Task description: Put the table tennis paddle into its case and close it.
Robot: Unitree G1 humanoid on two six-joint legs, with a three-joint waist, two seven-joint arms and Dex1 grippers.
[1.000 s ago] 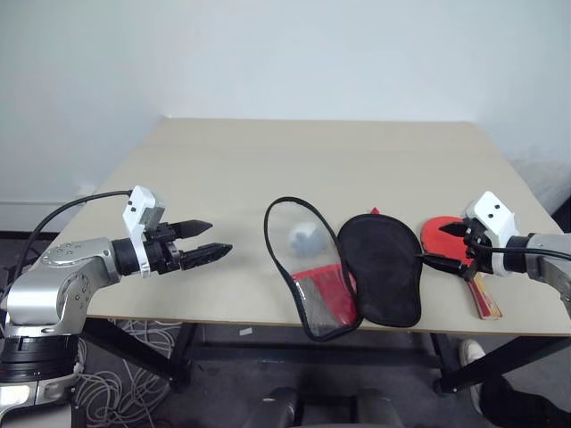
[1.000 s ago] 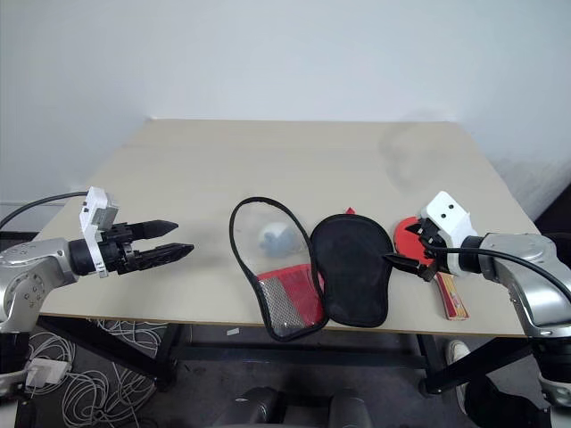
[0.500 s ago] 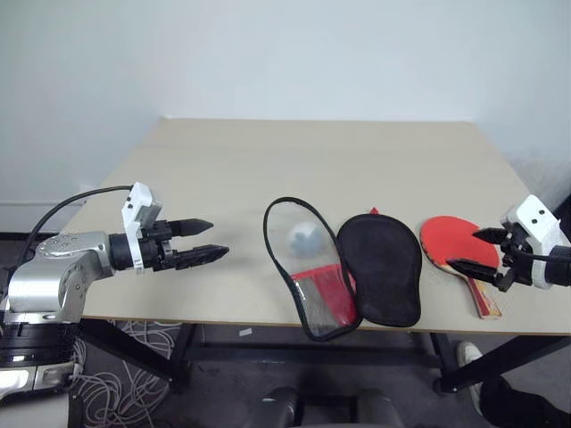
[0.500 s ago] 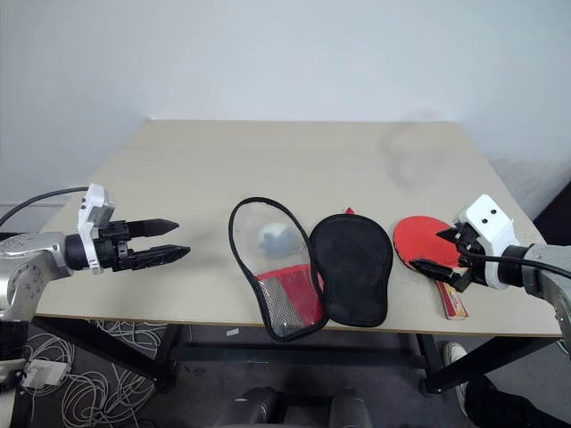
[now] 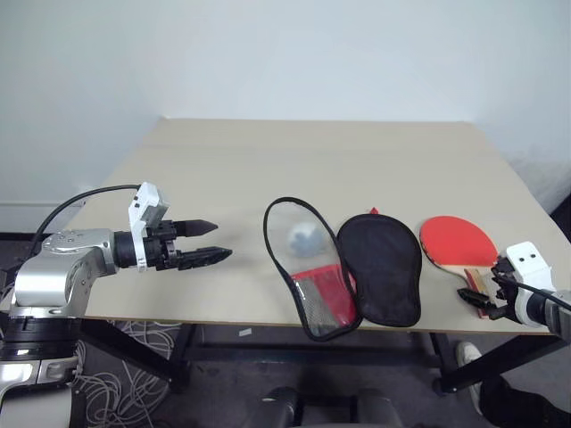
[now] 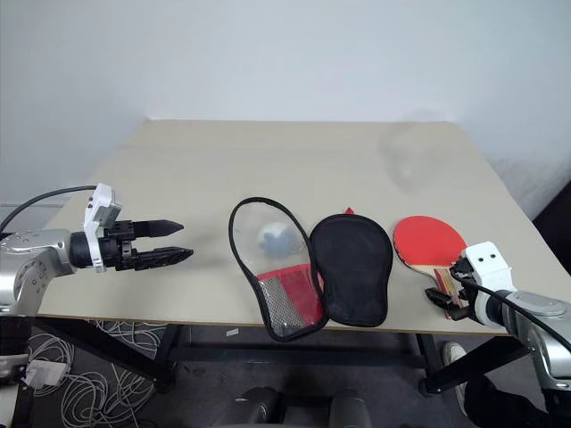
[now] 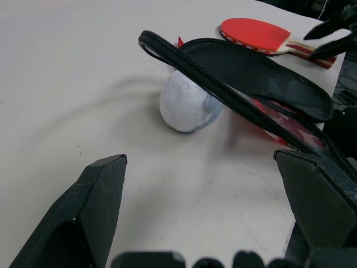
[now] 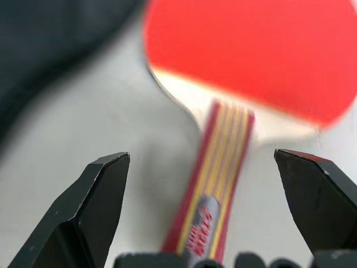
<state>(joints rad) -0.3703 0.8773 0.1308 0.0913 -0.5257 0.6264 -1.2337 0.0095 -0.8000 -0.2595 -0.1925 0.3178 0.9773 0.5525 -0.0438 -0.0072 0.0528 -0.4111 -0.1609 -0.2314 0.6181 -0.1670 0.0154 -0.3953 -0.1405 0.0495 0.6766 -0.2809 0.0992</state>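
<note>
Paddle [image 5: 458, 243] lies uncovered now; right tool [image 5: 486, 294], wide open and empty, has dropped to its handle.

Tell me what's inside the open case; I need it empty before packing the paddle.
A whitish ball shows through the clear panel of the case; inside or beneath is unclear. The black half looks bare. Under both halves is hidden.

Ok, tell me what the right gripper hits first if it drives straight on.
Probably the striped wooden handle of the red-faced table tennis paddle: it lies centred between the open right gripper's black fingers.
</note>
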